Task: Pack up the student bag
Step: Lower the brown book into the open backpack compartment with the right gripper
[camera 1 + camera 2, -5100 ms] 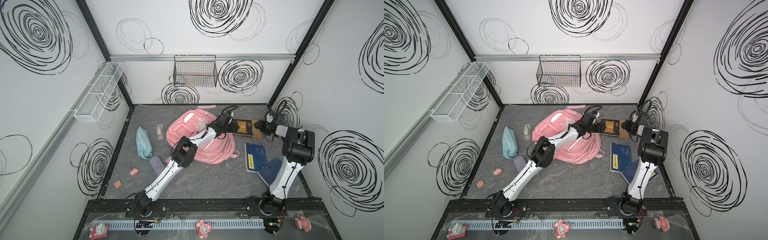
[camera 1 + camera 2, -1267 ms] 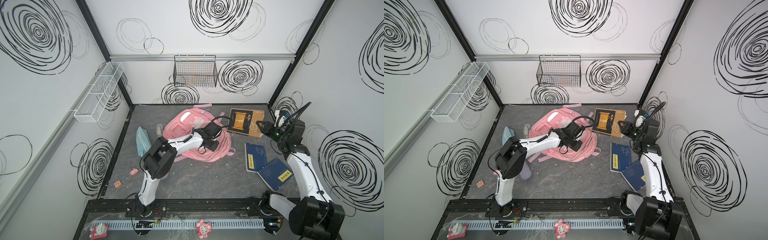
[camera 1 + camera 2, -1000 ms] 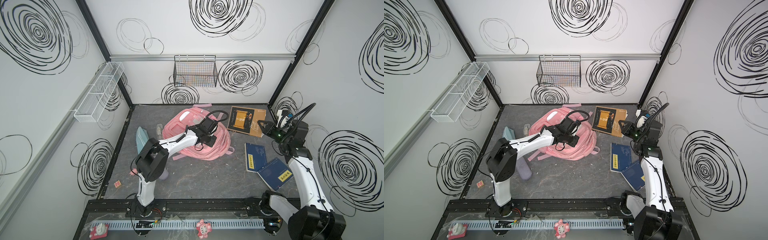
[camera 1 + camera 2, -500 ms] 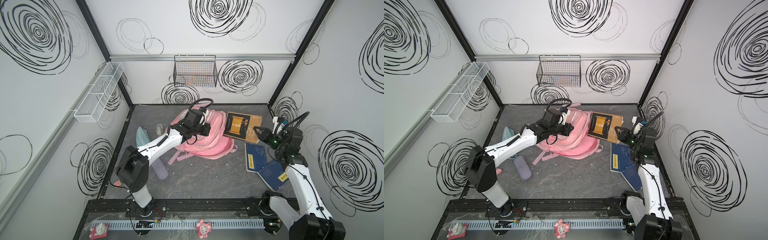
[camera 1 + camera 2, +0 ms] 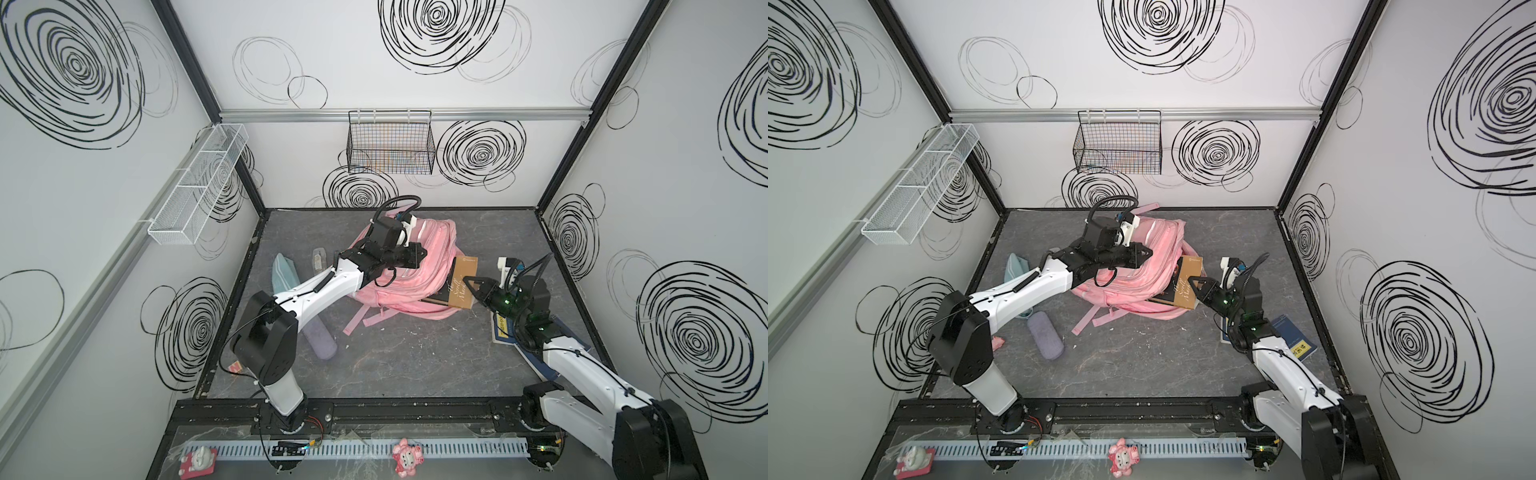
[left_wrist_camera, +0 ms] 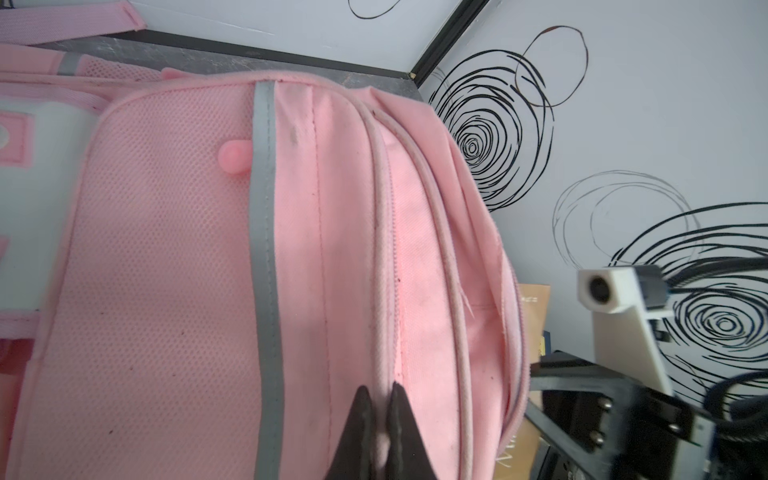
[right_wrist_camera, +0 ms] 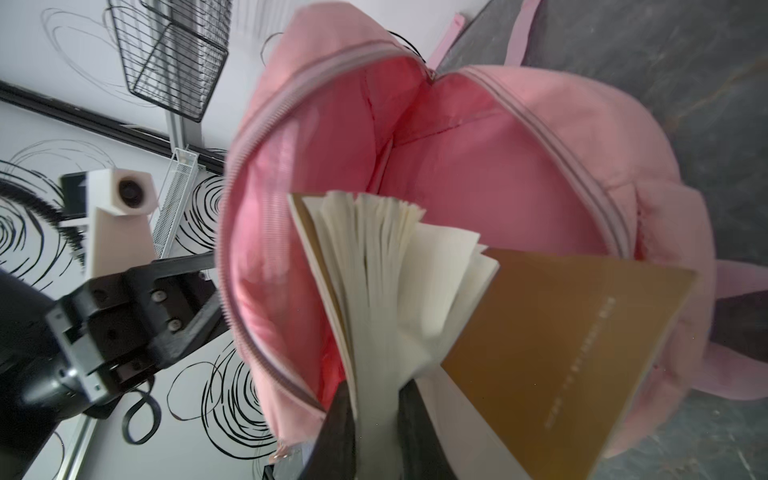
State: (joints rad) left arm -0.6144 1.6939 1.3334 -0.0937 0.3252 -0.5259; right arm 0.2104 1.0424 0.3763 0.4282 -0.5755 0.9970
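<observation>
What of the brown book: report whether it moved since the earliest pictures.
Yes: the brown book, in the right gripper, went left, away from the corner post, to the student bag's mouth.

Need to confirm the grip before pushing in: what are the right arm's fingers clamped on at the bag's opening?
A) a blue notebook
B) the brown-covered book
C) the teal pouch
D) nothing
B: in the right wrist view the right fingers pinch the fanned pages of the brown book, held at the mouth of the open pink bag.
</observation>
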